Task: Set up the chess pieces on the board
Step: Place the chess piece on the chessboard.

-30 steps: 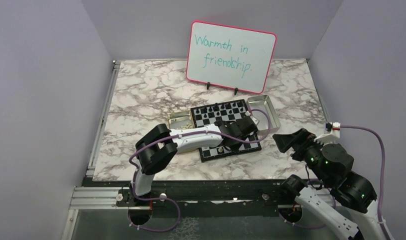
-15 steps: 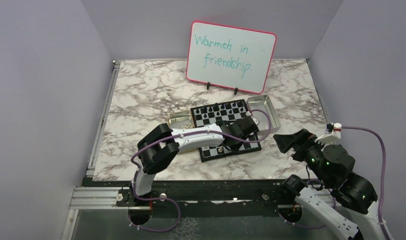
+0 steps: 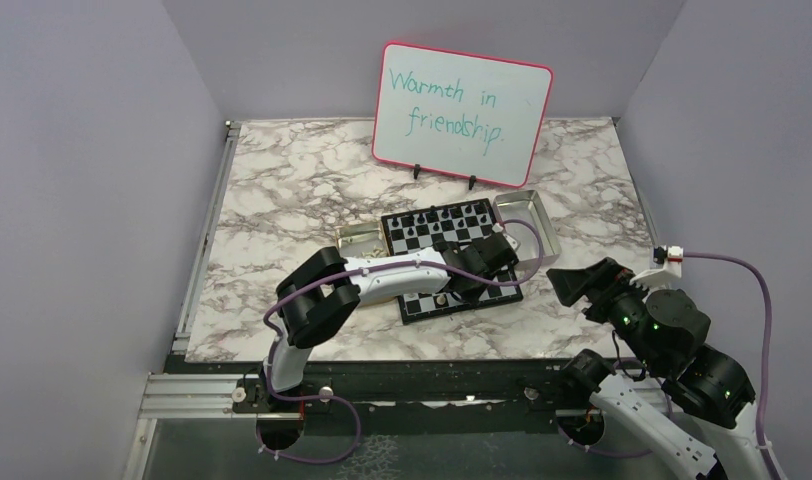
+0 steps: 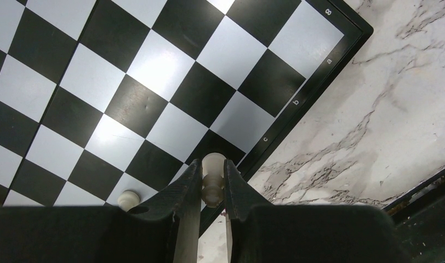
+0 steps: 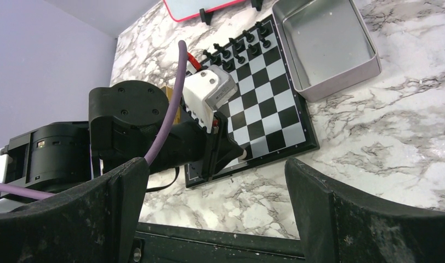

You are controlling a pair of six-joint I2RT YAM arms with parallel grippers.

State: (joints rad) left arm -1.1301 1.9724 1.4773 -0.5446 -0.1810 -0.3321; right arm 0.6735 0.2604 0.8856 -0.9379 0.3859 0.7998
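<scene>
The board (image 3: 464, 232) lies mid-table, also seen in the left wrist view (image 4: 154, 71) and the right wrist view (image 5: 264, 109). Black chess pieces (image 3: 440, 219) fill its far rows (image 5: 237, 46). My left gripper (image 4: 212, 176) is shut on a cream piece (image 4: 213, 164), held just above the board's near edge by the "c" mark. It reaches in from the left (image 3: 456, 287). One more cream piece (image 4: 128, 198) stands on the near row beside it. My right gripper (image 3: 585, 279) hovers off the board to the right, open and empty (image 5: 216, 164).
A silver metal tray (image 3: 542, 215) sits against the board's right side (image 5: 324, 44). A tan box (image 3: 354, 238) lies to the board's left, partly under my left arm. A pink-framed whiteboard (image 3: 462, 98) stands behind. Marble tabletop (image 4: 374, 109) surrounds the board.
My left gripper has stayed in place over the board's near edge, still gripping the cream piece. The right arm has barely moved.
</scene>
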